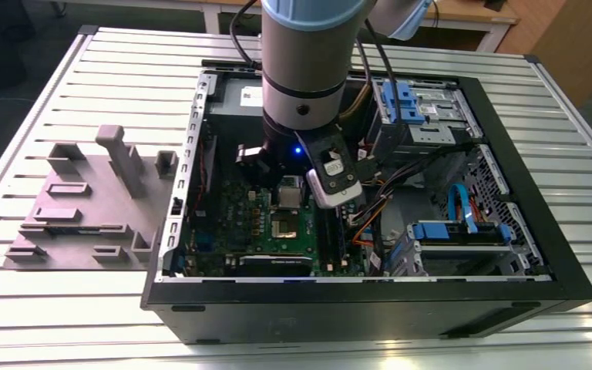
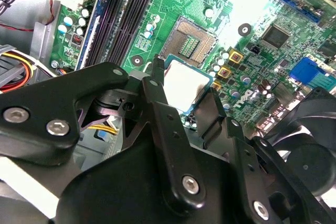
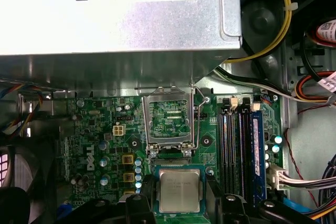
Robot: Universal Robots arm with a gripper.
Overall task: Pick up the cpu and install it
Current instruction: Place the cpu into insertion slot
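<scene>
One cpu (image 3: 180,191), one socket (image 2: 191,43), one motherboard (image 3: 100,140), one computer case (image 1: 378,308), one grey fixture block (image 1: 80,208)

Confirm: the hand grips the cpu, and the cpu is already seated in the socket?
No: the hand grips the cpu, but the cpu is not in the socket, which lies bare beside it in the first wrist view.

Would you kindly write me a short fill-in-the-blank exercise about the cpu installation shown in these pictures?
1. The gripper has its jaws ____ on the cpu.
2. The socket on the motherboard is ____, with no chip seated in it.
3. The motherboard's board is coloured ____.
4. The grey fixture block lies to the exterior view's ____ of the computer case.

Missing words: shut; empty; green; left.
</scene>
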